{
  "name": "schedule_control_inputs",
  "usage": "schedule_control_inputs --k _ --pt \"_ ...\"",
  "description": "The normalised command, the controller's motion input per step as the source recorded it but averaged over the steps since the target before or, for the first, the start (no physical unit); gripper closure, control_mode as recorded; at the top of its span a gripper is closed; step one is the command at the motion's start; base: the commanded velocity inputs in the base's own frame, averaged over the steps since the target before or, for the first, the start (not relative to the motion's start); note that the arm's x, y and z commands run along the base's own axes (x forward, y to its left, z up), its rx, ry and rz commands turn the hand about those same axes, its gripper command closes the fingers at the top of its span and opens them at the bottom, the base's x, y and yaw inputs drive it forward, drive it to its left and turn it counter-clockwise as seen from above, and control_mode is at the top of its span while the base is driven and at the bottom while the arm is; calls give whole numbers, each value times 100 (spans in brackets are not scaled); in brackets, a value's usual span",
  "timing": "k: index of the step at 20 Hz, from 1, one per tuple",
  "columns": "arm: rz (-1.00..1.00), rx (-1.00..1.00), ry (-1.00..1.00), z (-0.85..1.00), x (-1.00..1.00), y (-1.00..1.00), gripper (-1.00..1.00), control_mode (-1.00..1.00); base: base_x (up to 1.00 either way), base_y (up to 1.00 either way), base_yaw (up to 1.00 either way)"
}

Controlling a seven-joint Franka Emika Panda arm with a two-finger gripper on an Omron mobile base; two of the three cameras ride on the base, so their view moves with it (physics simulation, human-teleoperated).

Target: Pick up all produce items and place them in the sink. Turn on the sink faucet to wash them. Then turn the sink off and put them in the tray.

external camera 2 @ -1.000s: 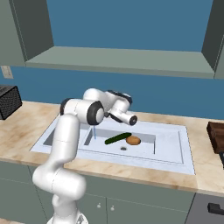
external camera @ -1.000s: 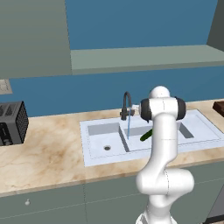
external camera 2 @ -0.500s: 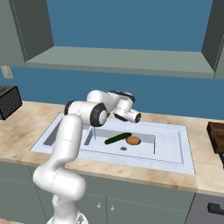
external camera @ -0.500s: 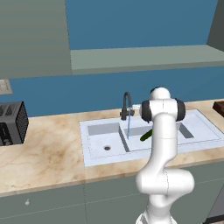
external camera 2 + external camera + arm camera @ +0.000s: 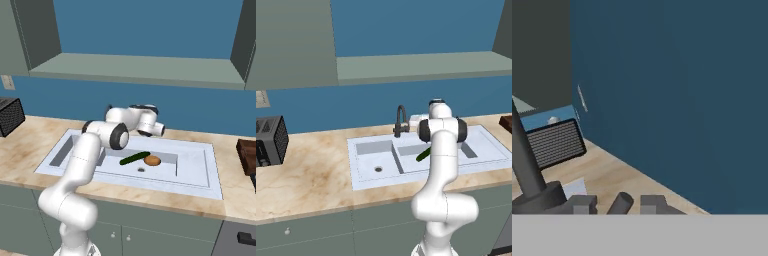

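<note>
cucumber (image 5: 134,158) and potato (image 5: 152,160) sit in the sink's (image 5: 200,175) larger basin. gripper (image 5: 617,204) spread, straddling the faucet lever (image 5: 620,202) — we'd judge it small, stiff, slick; push near its tip.

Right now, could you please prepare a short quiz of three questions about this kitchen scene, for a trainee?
1. True or false: the cucumber and the potato both lie in the larger basin of the sink.
2. Multiple choice: in the hand view, what stands between the fingertips of the gripper?
A. the potato
B. the small dark lever at the foot of the faucet
C. the toaster
3. Fill in: in the right base view, the dark brown tray sits on the counter to the ____ of the sink.

Key: 1 true; 2 B; 3 right.
</note>
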Motion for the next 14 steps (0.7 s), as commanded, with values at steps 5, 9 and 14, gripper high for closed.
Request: schedule_control_inputs --k 5,9,14 --pt "23 -3 -7 2 12 37 100 -100 0 0 0" --pt "11 -1 -6 0 21 5 -100 -100 0 0 0" --pt "12 0 -10 0 31 -36 -100 -100 0 0 0"
